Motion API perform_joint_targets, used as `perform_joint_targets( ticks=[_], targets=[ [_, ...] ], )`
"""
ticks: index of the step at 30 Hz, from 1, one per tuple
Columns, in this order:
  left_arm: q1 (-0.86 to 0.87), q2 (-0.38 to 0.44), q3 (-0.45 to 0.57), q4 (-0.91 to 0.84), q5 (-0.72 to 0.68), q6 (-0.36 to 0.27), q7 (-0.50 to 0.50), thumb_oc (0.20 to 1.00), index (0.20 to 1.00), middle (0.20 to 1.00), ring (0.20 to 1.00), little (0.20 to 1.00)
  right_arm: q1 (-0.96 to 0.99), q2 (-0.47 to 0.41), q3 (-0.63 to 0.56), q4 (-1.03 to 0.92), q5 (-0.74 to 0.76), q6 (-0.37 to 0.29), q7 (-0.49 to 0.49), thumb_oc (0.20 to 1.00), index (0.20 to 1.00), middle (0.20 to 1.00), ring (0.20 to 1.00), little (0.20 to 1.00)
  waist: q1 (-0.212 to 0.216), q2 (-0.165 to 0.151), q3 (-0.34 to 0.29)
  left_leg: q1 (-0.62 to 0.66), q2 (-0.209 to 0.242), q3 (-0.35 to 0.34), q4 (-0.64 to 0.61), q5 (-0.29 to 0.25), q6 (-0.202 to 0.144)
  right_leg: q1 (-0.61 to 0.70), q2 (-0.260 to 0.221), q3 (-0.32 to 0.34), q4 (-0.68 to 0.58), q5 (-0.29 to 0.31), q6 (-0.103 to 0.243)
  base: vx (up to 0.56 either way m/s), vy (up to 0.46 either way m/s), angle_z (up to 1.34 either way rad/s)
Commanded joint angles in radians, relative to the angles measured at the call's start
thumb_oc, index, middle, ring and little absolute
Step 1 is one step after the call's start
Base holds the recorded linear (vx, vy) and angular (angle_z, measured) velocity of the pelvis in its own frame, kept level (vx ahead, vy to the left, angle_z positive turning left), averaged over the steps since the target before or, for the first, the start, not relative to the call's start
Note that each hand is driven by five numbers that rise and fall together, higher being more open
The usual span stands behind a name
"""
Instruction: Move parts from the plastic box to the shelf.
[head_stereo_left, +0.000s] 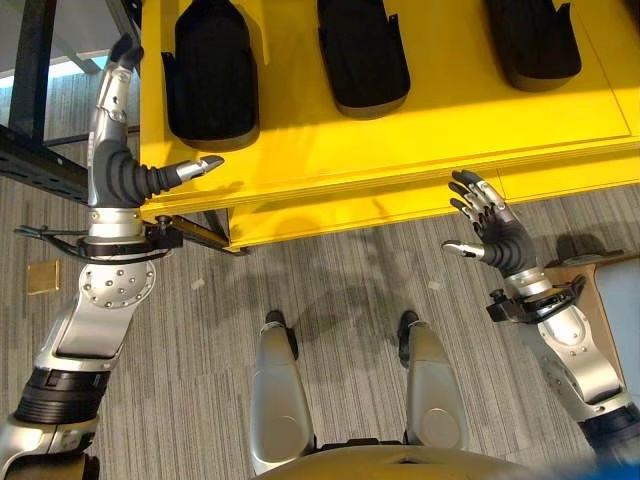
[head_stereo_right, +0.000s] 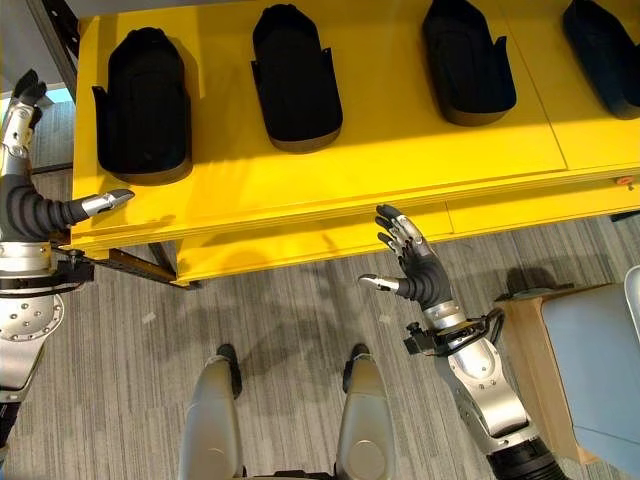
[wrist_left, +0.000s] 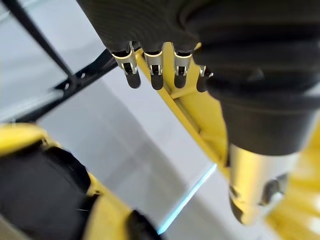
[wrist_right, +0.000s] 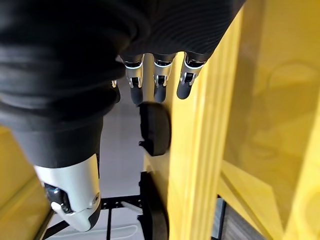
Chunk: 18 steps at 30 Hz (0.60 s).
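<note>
Several black moulded parts (head_stereo_right: 145, 105) (head_stereo_right: 295, 80) (head_stereo_right: 468, 60) lie in a row on the yellow shelf (head_stereo_right: 400, 150). My left hand (head_stereo_left: 112, 150) is raised at the shelf's left end, fingers straight and thumb reaching over the front corner; it is open and holds nothing. My right hand (head_stereo_right: 420, 265) hangs in the air just below the shelf's front edge, fingers spread, open and empty. In the right wrist view the straight fingers (wrist_right: 157, 82) point along the shelf edge towards two black parts (wrist_right: 155, 127). A pale grey-blue box (head_stereo_right: 590, 350) stands at the far right.
A black metal frame (head_stereo_left: 30, 150) runs along the left, beside the shelf. The grey-blue box rests on a wooden stand (head_stereo_right: 520, 330) close to my right arm. A dark bracket (head_stereo_left: 195, 232) juts out under the shelf's left corner. A small tan square (head_stereo_left: 42, 277) lies on the striped floor.
</note>
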Motion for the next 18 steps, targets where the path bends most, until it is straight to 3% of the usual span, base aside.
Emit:
perform_joint_targets(
  ticks=[1,9,18],
  targets=[
    [-0.012,0.021,0.007,-0.045,0.13,-0.018,-0.028,1.0,1.0,1.0,1.0,1.0,-0.005,0.017,-0.04,-0.041,-0.023,-0.06,0.003,1.0,1.0,1.0,1.0,1.0,-0.001,-0.002,-0.055,0.048,0.021,-0.064,-0.061,0.092,-0.006,0.039,-0.035,0.034,-0.013,0.121,0.007,0.02,-0.018,0.12],
    [0.176,0.049,0.001,-0.071,0.279,-0.019,-0.102,1.0,1.0,1.0,1.0,1.0,0.028,0.01,-0.078,-0.054,-0.035,-0.055,0.01,1.0,1.0,1.0,1.0,1.0,0.011,0.001,-0.069,0.071,0.017,-0.074,-0.073,0.092,-0.003,0.069,-0.042,0.017,-0.014,0.106,0.01,0.01,-0.011,0.04],
    [0.178,0.039,-0.103,0.03,0.335,0.0,-0.138,1.0,1.0,1.0,1.0,1.0,0.018,0.021,-0.086,-0.036,-0.045,-0.055,-0.009,1.0,1.0,1.0,1.0,1.0,0.01,-0.004,-0.07,0.066,0.015,-0.076,-0.077,0.097,0.002,0.065,-0.04,0.014,-0.011,0.102,0.01,0.0,0.0,0.0]
  ],
)
